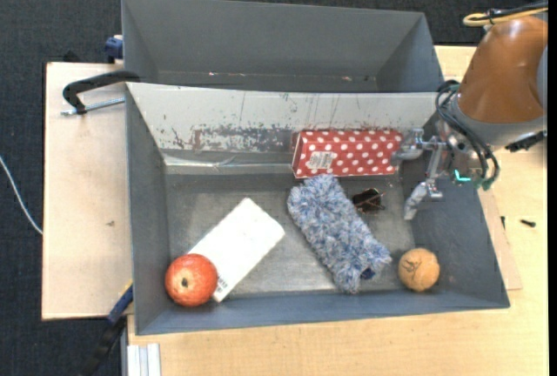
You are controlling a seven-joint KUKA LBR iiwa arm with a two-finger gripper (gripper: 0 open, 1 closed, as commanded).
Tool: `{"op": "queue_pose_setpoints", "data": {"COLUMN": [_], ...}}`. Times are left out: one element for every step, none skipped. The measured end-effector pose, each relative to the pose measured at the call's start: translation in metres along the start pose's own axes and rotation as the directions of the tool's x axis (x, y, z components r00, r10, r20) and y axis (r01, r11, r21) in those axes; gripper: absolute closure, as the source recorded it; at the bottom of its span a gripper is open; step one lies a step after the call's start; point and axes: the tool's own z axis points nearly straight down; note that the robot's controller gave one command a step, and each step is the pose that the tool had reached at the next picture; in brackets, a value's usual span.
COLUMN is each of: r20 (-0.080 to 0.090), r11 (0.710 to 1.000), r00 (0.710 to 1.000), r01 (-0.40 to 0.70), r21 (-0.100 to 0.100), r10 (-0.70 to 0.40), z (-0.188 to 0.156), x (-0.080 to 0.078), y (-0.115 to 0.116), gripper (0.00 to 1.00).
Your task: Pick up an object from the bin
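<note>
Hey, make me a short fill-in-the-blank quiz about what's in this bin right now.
The round red fruit in the near-left corner of the bin is an ____.
The red box against the back wall is covered in white ____.
The gripper hangs near the bin's ____ wall, as the camera sees it.
Missing words: apple; dots; right.

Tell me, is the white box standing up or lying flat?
Lying flat. The box shows its broad white face upward on the bin floor, one end beside the apple.
</note>
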Motion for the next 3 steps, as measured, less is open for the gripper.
{"op": "queue_pose_setpoints", "data": {"r20": [0.008, 0.013, 0.016], "r11": [1.0, 0.997, 0.997], "r00": [1.0, 0.997, 0.997], "r01": [0.002, 0.074, -0.079], "r21": [0.002, 0.003, 0.001], "r10": [-0.002, -0.074, 0.079], "z": [-0.004, 0.041, 0.071], "x": [-0.002, -0.002, 0.016], "y": [0.0, 0.007, 0.024], "gripper": [0.0, 0.0, 1.0]}}
